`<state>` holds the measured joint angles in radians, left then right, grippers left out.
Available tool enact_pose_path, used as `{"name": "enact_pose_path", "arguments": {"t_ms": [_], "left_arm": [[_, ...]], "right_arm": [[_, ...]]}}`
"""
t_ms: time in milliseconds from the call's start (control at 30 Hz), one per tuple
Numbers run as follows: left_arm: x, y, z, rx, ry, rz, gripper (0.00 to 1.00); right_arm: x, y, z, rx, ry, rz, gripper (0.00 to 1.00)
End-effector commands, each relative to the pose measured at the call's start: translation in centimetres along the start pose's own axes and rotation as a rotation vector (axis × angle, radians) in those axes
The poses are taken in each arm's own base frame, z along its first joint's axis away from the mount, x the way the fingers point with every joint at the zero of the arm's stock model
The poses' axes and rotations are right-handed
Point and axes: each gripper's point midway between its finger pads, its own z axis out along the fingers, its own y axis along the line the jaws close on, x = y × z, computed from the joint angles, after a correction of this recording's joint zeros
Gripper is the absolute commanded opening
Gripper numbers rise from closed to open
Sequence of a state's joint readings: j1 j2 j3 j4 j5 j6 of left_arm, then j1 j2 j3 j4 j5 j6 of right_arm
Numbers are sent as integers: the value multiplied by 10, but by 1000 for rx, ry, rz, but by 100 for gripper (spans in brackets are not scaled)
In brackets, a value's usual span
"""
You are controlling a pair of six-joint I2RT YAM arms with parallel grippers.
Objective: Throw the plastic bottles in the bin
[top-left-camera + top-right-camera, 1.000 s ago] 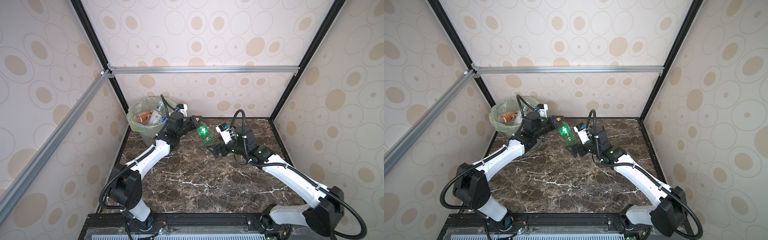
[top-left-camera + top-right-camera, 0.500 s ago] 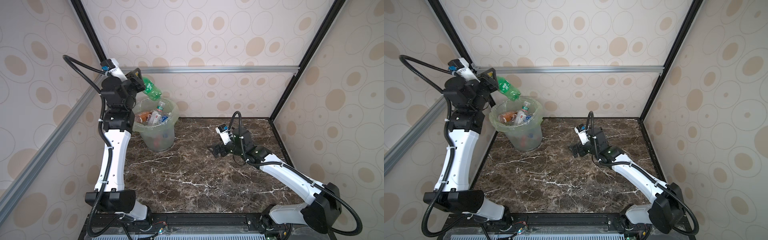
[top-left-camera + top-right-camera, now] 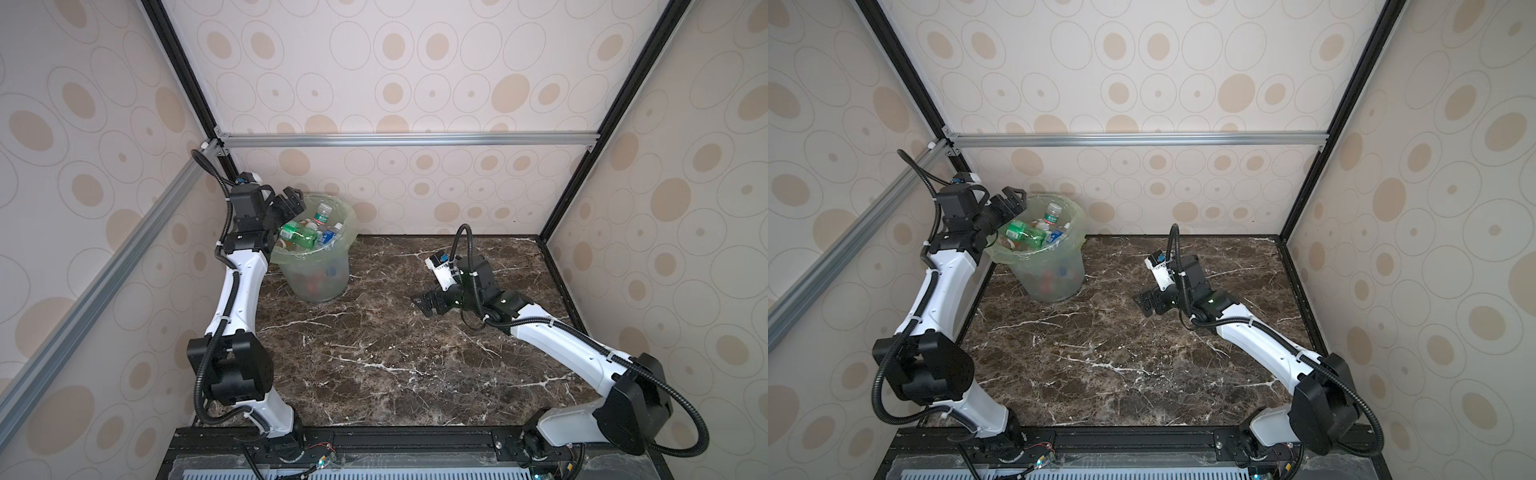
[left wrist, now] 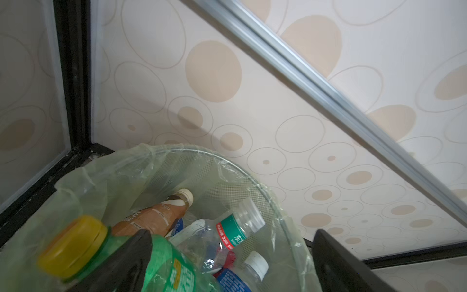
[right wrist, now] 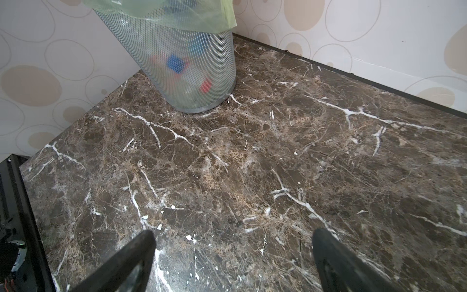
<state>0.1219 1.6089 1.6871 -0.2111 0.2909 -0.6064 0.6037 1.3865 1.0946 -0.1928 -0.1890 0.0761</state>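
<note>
1. your left gripper (image 3: pixel 296 198) hangs just above the rim of the bin (image 3: pixel 320 282), jaws spread wide and clasping nothing.
2. the green bottle (image 3: pixel 300 236) lies on its side directly below that gripper, on top of the pile inside the bin.
3. in the left wrist view its yellow cap (image 4: pixel 73 246) and green body press up beside one dark finger (image 4: pixel 126 260); the other finger (image 4: pixel 341 265) stands well apart from it.
4. the green bottle's label carries yellow characters, but they are cut off at the frame edge and you cannot read them.
5. just beyond the fingers lies a brown-labelled bottle (image 4: pixel 151 217) with a cream cap; its white print is too blurred to read.
6. beside it is a clear bottle (image 4: pixel 235 227) with a teal-and-red band bearing white chinese characters, turned sideways; no brand is legible.
7. nearer the far finger sits a blue-labelled bottle (image 4: pixel 255 265) with a white cap; its print is too small to read.
8. your right gripper (image 5: pixel 232 235) hovers well above the marble table (image 5: pixel 252 151), jaws wide with nothing between them.
9. the bin stands well ahead of it, a silver mesh wall under a green bag (image 5: pixel 177 15); blue and red patches show through the mesh.
</note>
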Motion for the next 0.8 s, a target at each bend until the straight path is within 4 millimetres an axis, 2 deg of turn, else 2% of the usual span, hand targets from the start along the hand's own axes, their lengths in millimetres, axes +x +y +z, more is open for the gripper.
{"name": "enact_pose_path", "arguments": {"t_ms": [0,100,167,233,333,400,467,533,600,700,767], "left_arm": [[-62,-79,-80,195,-188,92,99],[-60,-91,-117,227,-267,153,99],[-47,-84,-133,219,-307,198,99],[-27,-68,-141,190,-325,237,99],[19,-28,-140,107,-328,268,99],[56,3,-139,42,-316,279,99],[86,36,-146,-54,-357,298,99],[112,73,-154,-171,-383,291,99],[131,106,-156,-296,-378,244,99],[162,138,-153,-382,-386,262,99],[177,152,-150,-425,-389,285,99]], "right_arm": [[-2,-5,-4,28,-23,23,100],[-1,-29,-14,172,-38,33,100],[1,-52,-26,299,-56,39,100],[6,-83,-42,450,-74,67,100],[26,-137,-75,690,-74,176,100],[47,-172,-100,838,-63,262,100],[65,-194,-121,954,-63,298,100],[78,-210,-137,1054,-82,285,100],[91,-219,-142,1122,-101,236,100],[109,-229,-141,1175,-116,209,100],[118,-232,-136,1187,-107,189,100]]}}
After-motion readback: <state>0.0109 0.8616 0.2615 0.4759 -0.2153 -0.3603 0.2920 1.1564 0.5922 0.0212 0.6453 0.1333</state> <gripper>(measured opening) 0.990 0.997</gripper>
